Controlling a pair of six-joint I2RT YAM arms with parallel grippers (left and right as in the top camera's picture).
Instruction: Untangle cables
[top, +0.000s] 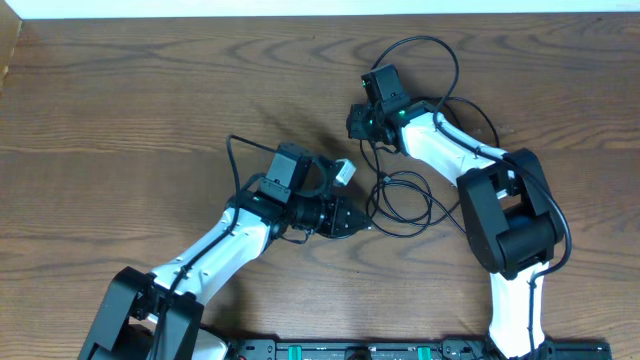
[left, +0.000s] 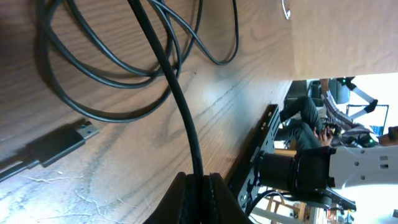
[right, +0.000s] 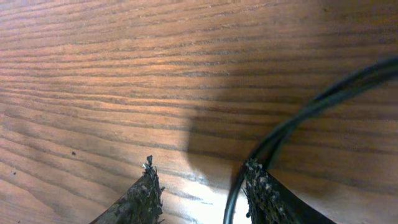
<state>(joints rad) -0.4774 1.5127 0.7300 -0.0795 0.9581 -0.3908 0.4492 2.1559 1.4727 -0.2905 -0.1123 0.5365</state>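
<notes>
Thin black cables (top: 408, 200) lie in loose loops on the wooden table between the arms, and one wider loop (top: 440, 60) reaches toward the back. My left gripper (top: 352, 222) is shut on a black cable (left: 186, 124) that runs up from the jaws into the loops (left: 106, 68). A black USB plug (left: 86, 132) rests flat on the wood beside it. My right gripper (right: 200, 167) is low over the table with its jaws apart. A black cable (right: 292, 118) passes between them, against the inside of the right fingertip (right: 256, 180). In the overhead view this gripper (top: 360, 128) sits beside the wide loop.
A small white part is fixed to the left gripper. The table's right edge (left: 283, 106) and a dark metal frame (left: 261, 143) show in the left wrist view. Bare wood (top: 150, 110) stretches to the left.
</notes>
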